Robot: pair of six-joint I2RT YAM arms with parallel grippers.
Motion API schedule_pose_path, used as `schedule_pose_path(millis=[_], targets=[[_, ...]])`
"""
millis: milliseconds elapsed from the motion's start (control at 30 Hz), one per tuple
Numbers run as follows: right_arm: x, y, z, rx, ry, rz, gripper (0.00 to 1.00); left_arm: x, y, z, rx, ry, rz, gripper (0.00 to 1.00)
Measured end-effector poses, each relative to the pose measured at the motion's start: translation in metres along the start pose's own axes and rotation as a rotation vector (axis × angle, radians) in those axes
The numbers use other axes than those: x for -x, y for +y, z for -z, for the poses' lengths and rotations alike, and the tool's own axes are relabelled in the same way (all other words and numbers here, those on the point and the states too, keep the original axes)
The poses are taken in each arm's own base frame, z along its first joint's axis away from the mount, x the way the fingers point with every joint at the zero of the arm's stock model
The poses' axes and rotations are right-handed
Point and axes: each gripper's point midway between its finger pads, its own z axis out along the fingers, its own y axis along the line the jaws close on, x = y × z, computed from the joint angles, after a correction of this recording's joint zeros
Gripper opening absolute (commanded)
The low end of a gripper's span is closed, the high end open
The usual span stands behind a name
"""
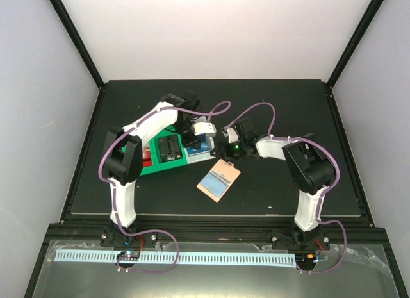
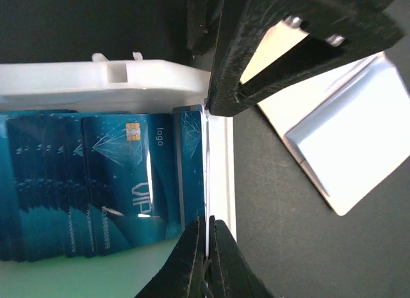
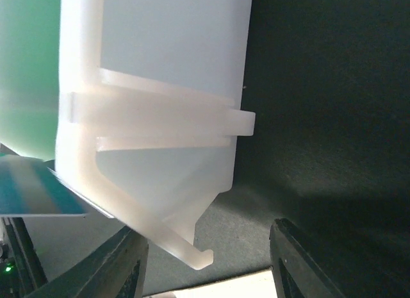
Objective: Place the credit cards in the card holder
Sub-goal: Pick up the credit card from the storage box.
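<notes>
Several blue credit cards (image 2: 115, 182) lie stacked in a white bin (image 2: 96, 86). One blue card (image 2: 192, 157) stands on edge against the bin's right wall, and my left gripper (image 2: 208, 237) is shut on its thin edge. From above, the left gripper (image 1: 195, 141) hangs over that bin. The tan card holder (image 1: 218, 179) lies open on the black mat in front of the bin, a little to the right, its pale pocket (image 2: 339, 144) showing. My right gripper (image 3: 208, 231) is open, its fingers (image 3: 122, 266) either side of the white bin's (image 3: 166, 54) lower corner. From above, the right gripper (image 1: 225, 147) sits beside the bin.
A green bin (image 1: 148, 166) with dark items stands left of the white bin, a red piece (image 1: 146, 154) at its far left. The black mat (image 1: 288, 106) spreads to the back and right. White walls enclose the table.
</notes>
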Motion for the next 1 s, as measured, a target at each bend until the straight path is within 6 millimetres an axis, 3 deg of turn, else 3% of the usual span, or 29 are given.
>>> schedule_pose_path(millis=[167,300,533,633,733,867,1000], targets=[[0.007,0.005,0.018,-0.031,-0.028,0.001,0.64,0.018,-0.003,0.035,0.039,-0.084,-0.009,0.02],[0.024,0.030,0.053,-0.018,-0.109,0.046,0.70,0.030,-0.010,0.069,0.085,-0.161,-0.018,0.02],[0.042,0.098,0.130,0.078,-0.276,0.170,0.81,0.053,-0.020,0.133,0.177,-0.357,0.091,0.02],[0.043,0.130,0.161,0.163,-0.330,0.208,0.81,0.077,-0.028,0.179,0.223,-0.564,0.186,0.02],[0.045,0.163,0.190,0.266,-0.383,0.230,0.80,0.091,-0.050,0.228,0.217,-0.817,0.304,0.02],[0.055,0.202,0.219,0.392,-0.418,0.229,0.75,0.102,-0.081,0.278,0.066,-1.123,0.470,0.02],[0.064,0.239,0.245,0.529,-0.431,0.222,0.68,0.111,-0.091,0.293,-0.177,-1.260,0.654,0.01]])
